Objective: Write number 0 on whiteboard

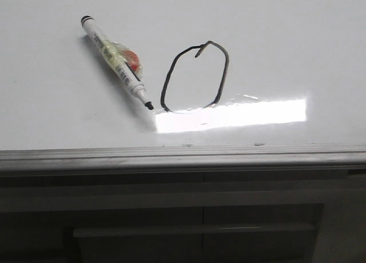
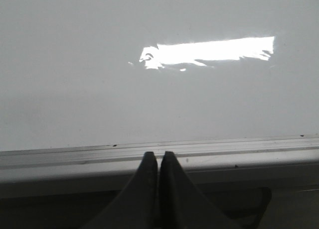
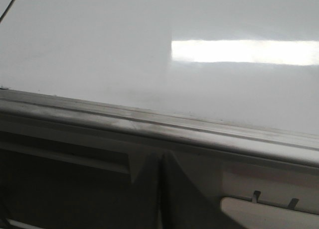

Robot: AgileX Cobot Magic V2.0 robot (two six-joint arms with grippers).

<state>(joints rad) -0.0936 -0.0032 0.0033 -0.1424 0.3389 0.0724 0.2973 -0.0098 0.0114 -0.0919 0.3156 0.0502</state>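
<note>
Lying beside the number 0 [image 1: 195, 75] on the whiteboard [image 1: 297, 40], an uncapped marker [image 1: 116, 61]; both claws pressed together.

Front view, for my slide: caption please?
Thin black hand-drawn oval 0 on glossy white whiteboard, uncapped white marker pen lying beside it.

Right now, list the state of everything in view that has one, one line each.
number 0: drawn, outline closed, line ends overlapping at its top.
marker: uncapped, lying flat on the board left of the 0, tip toward the board's near edge, held by neither claw.
whiteboard: lying flat, glossy, a bright glare strip near its front rail.
left claw: shut, empty, over the rail.
right claw: shut, empty, off the board.
</note>
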